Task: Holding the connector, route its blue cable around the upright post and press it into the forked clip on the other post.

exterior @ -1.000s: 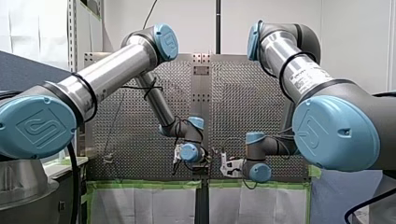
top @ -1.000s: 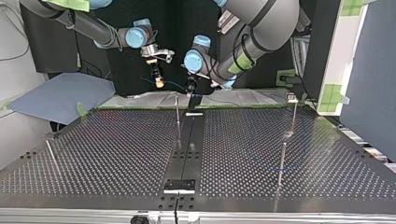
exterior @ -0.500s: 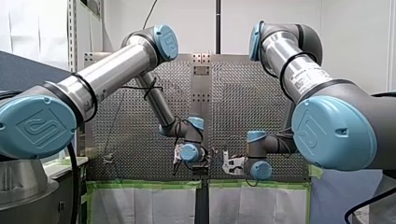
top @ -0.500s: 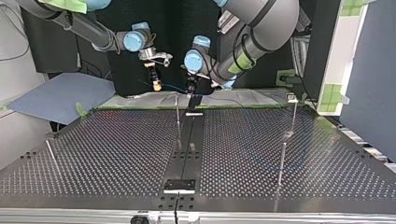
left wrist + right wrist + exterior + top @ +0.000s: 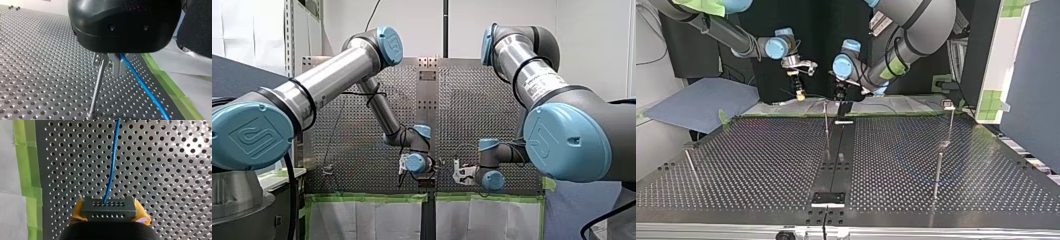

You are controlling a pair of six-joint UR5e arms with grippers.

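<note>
A black connector (image 5: 108, 207) sits between the yellow pads of my right gripper (image 5: 109, 212), which is shut on it. The blue cable (image 5: 112, 162) leaves its face and runs ahead over the perforated plate. In the left wrist view my left gripper (image 5: 111, 66) has its metal fingers shut on the blue cable (image 5: 142, 86), right beside a thin upright post (image 5: 97, 87). In the top view my right gripper (image 5: 798, 92) hangs to the left of that post (image 5: 826, 120) and my left gripper (image 5: 839, 95) just behind it. A second post with a clip head (image 5: 948, 105) stands at that view's right.
More thin posts stand on the plate at the top view's right (image 5: 937, 175) and left (image 5: 691, 165). A dark centre strip (image 5: 833, 165) runs down the table. Green tape (image 5: 27, 170) and white sheeting edge the plate near the grippers.
My right gripper, with the connector, has moved toward the top view's left and slightly down, away from my left gripper. My left arm has stayed in place.
</note>
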